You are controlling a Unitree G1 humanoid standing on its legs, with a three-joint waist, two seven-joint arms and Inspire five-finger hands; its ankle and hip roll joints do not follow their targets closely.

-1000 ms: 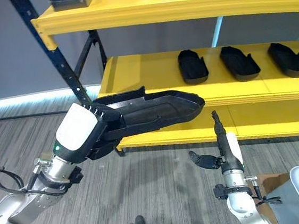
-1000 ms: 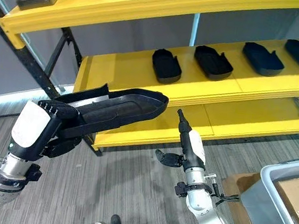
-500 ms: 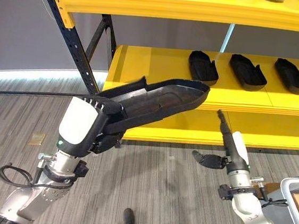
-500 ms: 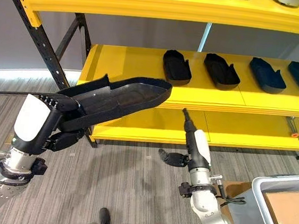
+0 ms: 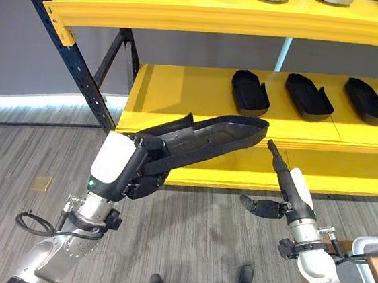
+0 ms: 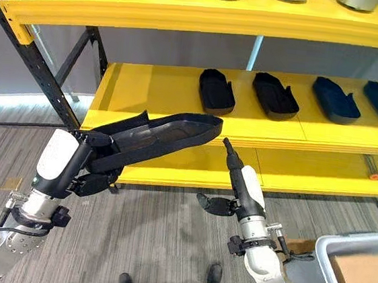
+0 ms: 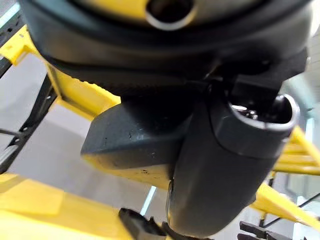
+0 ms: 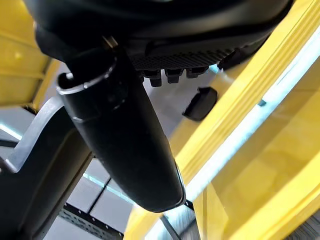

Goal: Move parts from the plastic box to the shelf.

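my left hand (image 5: 135,170) is curled round the long black part (image 5: 206,138), its nose at the front edge of the shelf (image 5: 180,93). i'd lift it clear, then set it left of the parked parts (image 5: 249,92). right hand (image 5: 280,191) straight, empty.

The shelf (image 5: 201,92) stands ahead, its levels stacked one above another. On the middle level several parts (image 5: 250,92) lie in a row running to the right, well apart from its left end. The left hand (image 5: 142,167) is low on the left, before the shelf, with a long tray (image 5: 210,135) reaching from it up and right toward the middle level's front edge. The right hand (image 5: 280,188) stands just right of the tray's far end. The plastic box (image 6: 347,273) sits at the lower right.
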